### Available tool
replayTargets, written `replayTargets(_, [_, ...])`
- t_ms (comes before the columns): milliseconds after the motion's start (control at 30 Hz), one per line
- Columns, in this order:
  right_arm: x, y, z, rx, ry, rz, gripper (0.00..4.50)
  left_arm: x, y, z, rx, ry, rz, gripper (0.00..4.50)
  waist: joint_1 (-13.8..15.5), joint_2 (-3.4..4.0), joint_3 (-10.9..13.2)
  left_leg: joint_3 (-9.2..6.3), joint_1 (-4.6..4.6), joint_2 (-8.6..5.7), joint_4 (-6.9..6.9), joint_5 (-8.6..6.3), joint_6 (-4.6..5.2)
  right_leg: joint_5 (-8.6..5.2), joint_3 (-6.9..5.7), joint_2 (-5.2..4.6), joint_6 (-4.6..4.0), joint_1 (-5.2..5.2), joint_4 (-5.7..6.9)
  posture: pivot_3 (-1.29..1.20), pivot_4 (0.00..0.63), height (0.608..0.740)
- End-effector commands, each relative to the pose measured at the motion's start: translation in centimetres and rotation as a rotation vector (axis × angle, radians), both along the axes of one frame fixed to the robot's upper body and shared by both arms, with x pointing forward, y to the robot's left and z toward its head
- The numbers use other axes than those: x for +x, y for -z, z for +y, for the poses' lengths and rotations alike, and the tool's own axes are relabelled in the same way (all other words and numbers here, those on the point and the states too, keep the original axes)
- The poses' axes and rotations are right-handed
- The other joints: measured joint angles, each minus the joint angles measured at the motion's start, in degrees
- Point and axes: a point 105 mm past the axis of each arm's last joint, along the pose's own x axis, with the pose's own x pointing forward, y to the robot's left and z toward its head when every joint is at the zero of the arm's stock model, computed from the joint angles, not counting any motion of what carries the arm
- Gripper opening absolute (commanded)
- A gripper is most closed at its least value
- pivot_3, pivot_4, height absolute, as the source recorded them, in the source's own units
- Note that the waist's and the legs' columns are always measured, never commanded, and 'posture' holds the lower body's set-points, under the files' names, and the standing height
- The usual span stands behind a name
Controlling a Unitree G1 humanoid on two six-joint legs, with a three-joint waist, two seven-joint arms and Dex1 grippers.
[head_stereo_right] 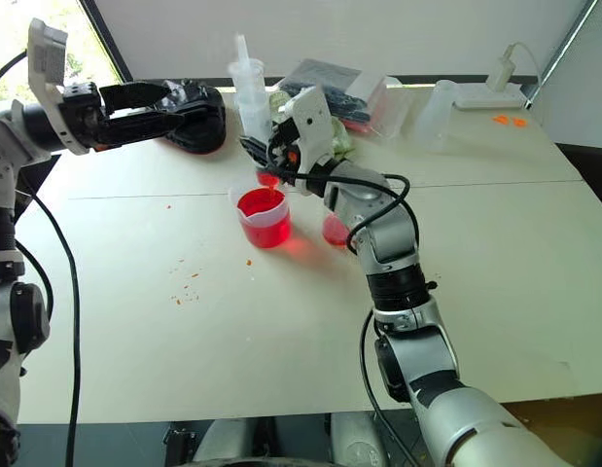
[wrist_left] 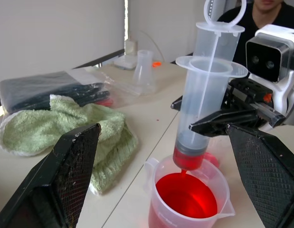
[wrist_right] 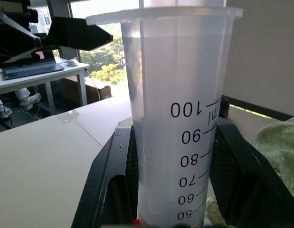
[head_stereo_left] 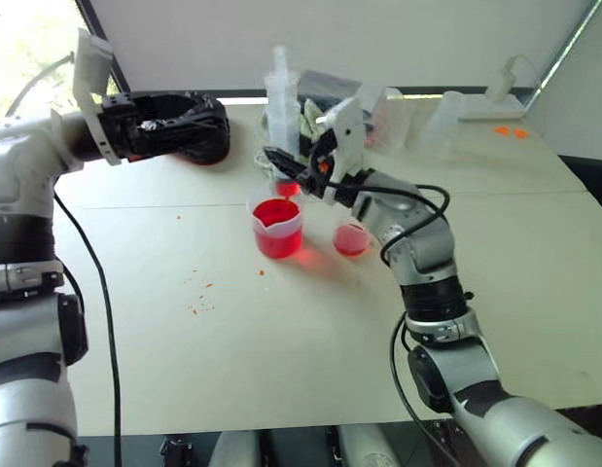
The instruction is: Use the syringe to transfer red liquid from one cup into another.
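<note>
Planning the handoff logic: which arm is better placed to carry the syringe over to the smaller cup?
Right. The right gripper already clamps the syringe upright over the larger beaker, beside the smaller cup. The left gripper is open, off aside.

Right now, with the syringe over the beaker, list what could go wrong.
1. The syringe is held upright by the right gripper, its red tip just above the beaker; carrying it to the small cup could drip, as the orange spots on the table suggest.
2. The open left gripper hovers nearby and could bump the plunger.
</note>
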Motion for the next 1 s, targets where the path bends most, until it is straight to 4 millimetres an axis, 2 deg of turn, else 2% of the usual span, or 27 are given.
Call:
replayTargets(33, [-1.0, -4.4, -1.3, 0.079, 0.021, -0.075, 1.41, -0.4, -1.5, -0.5, -0.029, 0.025, -0.065, 4.46, 0.0, 0.0, 0.0, 0.0, 0.0, 0.0, 0.0, 0.0, 0.0, 0.0, 0.0, 0.0, 0.0, 0.0, 0.0, 0.0, 0.15, 0.711])
replayTargets(133, [-1.1, -6.1, -2.8, 0.111, 0.064, -0.077, 1.41, -0.1, -1.3, -1.0, -0.036, 0.044, -0.066, 4.46, 0.0, 0.0, 0.0, 0.0, 0.0, 0.0, -0.01, 0.0, 0.0, 0.0, 0.0, 0.0, 0.0, 0.0, 0.0, 0.0, 0.15, 0.711])
replayTargets(267, [-1.2, -7.1, -4.9, 0.093, 0.126, -0.099, 1.41, 0.4, -1.4, -1.6, -0.041, 0.064, -0.071, 4.46, 0.0, 0.0, 0.0, 0.01, 0.0, -0.01, -0.01, 0.0, 0.0, 0.0, 0.0, 0.0, 0.0, 0.0, 0.0, 0.0, 0.15, 0.711])
replayTargets(400, [-1.2, -6.3, -7.8, 0.051, 0.224, -0.088, 1.41, 0.8, -1.4, -2.5, -0.042, 0.093, -0.077, 4.46, 0.2, -0.01, 0.0, 0.01, -0.02, -0.04, 0.0, 0.0, 0.01, 0.0, 0.02, -0.03, 0.0, 0.0, -0.01, 0.0, 0.15, 0.711])
replayTargets(500, [-1.2, -4.3, -9.6, 0.035, 0.289, -0.04, 1.41, 1.2, -1.5, -3.3, -0.037, 0.118, -0.081, 4.46, 0.2, -0.02, 0.0, 0.02, -0.02, -0.05, -0.01, 0.0, 0.01, 0.0, 0.03, -0.03, 0.0, 0.01, -0.01, 0.0, 0.15, 0.711])
replayTargets(600, [-1.4, -2.3, -10.0, 0.043, 0.319, 0.009, 1.41, 1.6, -1.6, -4.2, -0.04, 0.144, -0.086, 4.46, 0.2, -0.02, 0.0, 0.04, -0.02, -0.04, -0.02, 0.0, 0.01, 0.0, 0.04, -0.02, 0.0, 0.01, -0.02, 0.0, 0.15, 0.711])
replayTargets(733, [-1.6, -0.7, -9.3, 0.054, 0.321, 0.04, 1.41, 2.2, -2.0, -5.7, -0.042, 0.184, -0.093, 4.46, 0.0, -0.02, 0.0, 0.08, -0.02, -0.04, -0.03, 0.0, 0.01, 0.0, 0.05, -0.01, 0.0, -0.03, -0.03, 0.0, 0.15, 0.711])
replayTargets(1000, [-1.6, 0.1, -9.4, 0.054, 0.349, 0.047, 1.41, 2.1, -3.9, -9.4, -0.06, 0.306, -0.125, 4.46, 0.7, -0.02, 0.0, 0.1, -0.02, -0.05, -0.02, 0.0, 0.01, 0.0, 0.08, -0.01, 0.0, -0.03, -0.03, 0.0, 0.15, 0.711])
